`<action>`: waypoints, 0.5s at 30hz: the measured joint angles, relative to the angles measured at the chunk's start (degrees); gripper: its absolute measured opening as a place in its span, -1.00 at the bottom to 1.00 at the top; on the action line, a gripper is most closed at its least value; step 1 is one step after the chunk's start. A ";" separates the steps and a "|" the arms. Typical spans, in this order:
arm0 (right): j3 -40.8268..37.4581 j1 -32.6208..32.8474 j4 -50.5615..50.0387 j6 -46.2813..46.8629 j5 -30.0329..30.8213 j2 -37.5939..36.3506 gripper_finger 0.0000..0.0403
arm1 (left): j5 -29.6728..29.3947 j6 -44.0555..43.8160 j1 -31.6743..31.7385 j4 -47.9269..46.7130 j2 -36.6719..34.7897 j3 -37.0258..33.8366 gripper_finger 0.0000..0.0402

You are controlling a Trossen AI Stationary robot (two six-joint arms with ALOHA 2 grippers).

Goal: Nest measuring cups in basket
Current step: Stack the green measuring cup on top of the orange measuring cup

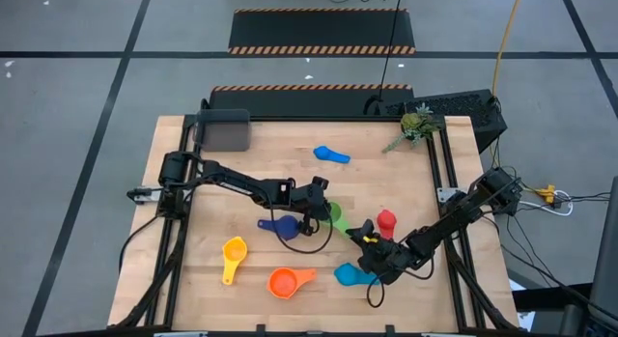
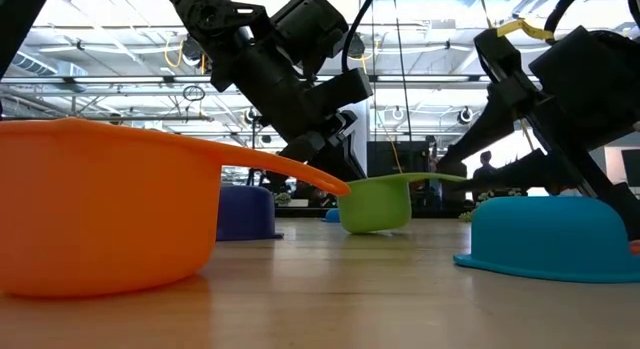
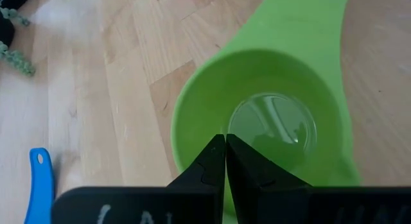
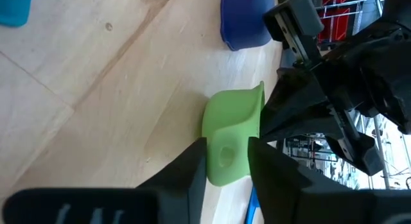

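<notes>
Grey basket sits way off at the table's far corner. Green cup is mid-table, left gripper pinched on its rim, right gripper straddling its handle. Both pulling could flip it.

Bench is light wood planks with dark rails down both long sides. Green plant sprig sits at the far right corner, lying partly off the bench edge. Black keyboard just behind it, on what's probably a stand; hard to tell from above. Two black mats with orange-black hazard stripes on the grey floor beyond. Yellow cable runs across the floor, far right.
</notes>
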 joint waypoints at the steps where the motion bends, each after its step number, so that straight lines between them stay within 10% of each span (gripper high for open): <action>1: 0.00 -0.04 0.00 0.00 -0.01 -0.02 -0.54 | 0.00 0.00 0.00 0.00 0.00 0.00 -0.91; 15: 0.09 -0.61 0.24 1.77 0.93 -0.13 -0.94 | 1.47 -0.35 -0.06 0.02 0.00 0.00 -0.91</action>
